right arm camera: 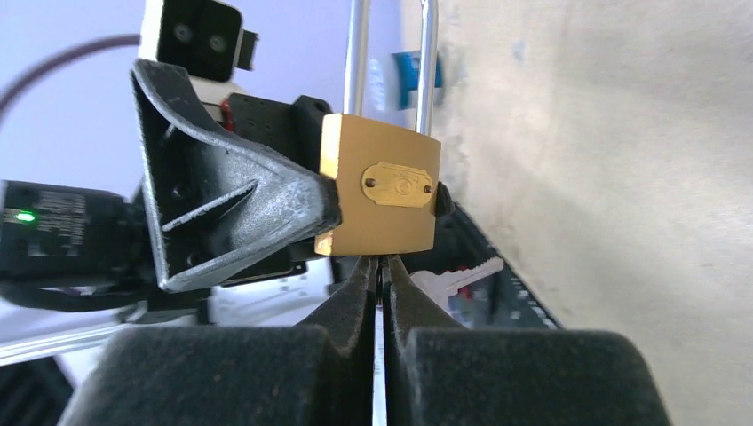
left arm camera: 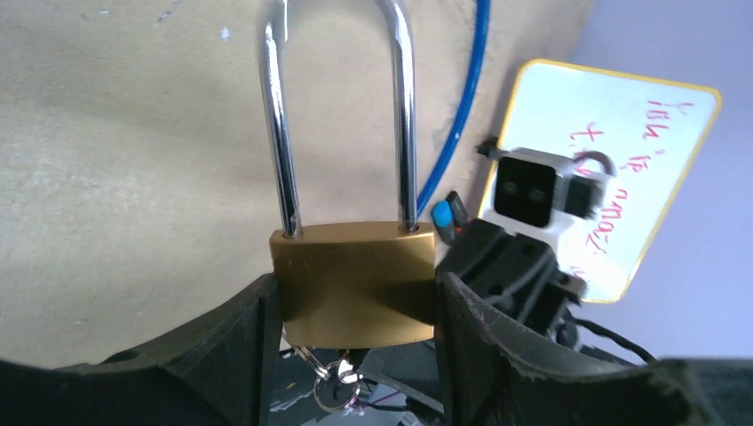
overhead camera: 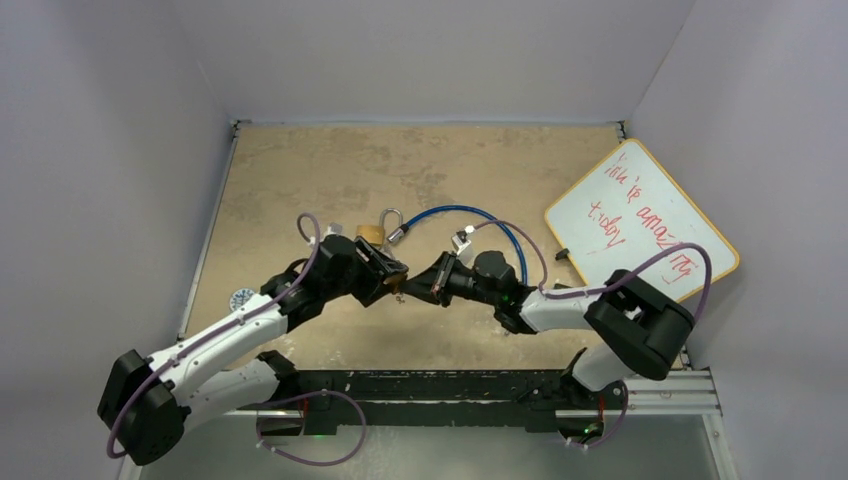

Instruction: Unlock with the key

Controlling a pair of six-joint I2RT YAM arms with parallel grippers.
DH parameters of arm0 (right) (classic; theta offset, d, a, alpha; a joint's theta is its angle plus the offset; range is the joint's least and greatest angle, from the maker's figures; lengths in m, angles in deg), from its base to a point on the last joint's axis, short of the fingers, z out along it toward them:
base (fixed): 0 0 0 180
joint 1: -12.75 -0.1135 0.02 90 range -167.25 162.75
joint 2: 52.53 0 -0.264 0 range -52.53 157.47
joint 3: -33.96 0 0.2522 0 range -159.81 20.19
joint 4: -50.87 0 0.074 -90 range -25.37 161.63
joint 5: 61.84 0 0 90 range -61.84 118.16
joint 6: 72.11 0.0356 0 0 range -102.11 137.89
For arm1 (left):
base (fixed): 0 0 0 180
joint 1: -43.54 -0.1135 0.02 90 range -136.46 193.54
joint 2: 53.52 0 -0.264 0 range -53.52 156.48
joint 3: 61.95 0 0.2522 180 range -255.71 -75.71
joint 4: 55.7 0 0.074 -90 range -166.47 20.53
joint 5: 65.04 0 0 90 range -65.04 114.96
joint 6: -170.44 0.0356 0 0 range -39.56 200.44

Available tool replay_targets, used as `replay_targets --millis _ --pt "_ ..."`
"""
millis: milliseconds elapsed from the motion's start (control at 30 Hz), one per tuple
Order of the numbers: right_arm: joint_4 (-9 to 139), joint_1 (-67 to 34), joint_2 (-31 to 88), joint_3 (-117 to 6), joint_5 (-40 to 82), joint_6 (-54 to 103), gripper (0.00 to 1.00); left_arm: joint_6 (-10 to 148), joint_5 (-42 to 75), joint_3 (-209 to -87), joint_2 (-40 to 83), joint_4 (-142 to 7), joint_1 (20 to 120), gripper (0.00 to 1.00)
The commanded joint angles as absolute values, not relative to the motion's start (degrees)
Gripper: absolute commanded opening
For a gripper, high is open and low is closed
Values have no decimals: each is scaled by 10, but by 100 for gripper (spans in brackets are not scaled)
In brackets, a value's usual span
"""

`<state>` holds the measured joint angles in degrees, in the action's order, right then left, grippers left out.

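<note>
A brass padlock point(left arm camera: 355, 284) with a long steel shackle point(left arm camera: 280, 133) is held off the table between my left gripper's point(left arm camera: 355, 306) black fingers point(left arm camera: 240, 355), shackle pointing away. It also shows in the right wrist view point(right arm camera: 382, 191). My right gripper point(right arm camera: 384, 266) is shut tight on a key at the padlock's underside; only a thin edge of the key shows. A spare key point(right arm camera: 457, 277) and a key ring point(left arm camera: 337, 390) hang below the padlock. In the top view my left gripper point(overhead camera: 385, 268) and right gripper point(overhead camera: 418, 285) meet tip to tip at mid-table.
A blue cable point(overhead camera: 470, 215) loops on the tan table behind the grippers. A yellow-framed whiteboard point(overhead camera: 640, 230) lies at the right. A small round blue-white disc point(overhead camera: 242, 298) lies at the left. A black rail point(overhead camera: 450, 390) runs along the near edge.
</note>
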<state>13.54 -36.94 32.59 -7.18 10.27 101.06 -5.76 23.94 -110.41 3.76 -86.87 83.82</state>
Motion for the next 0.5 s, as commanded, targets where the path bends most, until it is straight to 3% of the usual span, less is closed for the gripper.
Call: replay_targets --millis 0,267,300,400,467 --pt "-131 -378 349 -51 90 1188 0 -52 228 -1098 -11 -738 852 3" --pt "-182 -377 359 -28 100 1215 0 -28 248 -1078 -38 -670 852 3" --pt "-174 -376 357 -29 95 1201 4 -15 266 -1082 -37 -678 852 3" --pt "-107 -373 333 -21 95 1128 42 43 311 -1091 -39 -694 852 3" --pt "-40 -373 302 -9 98 1069 58 105 331 -1093 -42 -717 852 3"
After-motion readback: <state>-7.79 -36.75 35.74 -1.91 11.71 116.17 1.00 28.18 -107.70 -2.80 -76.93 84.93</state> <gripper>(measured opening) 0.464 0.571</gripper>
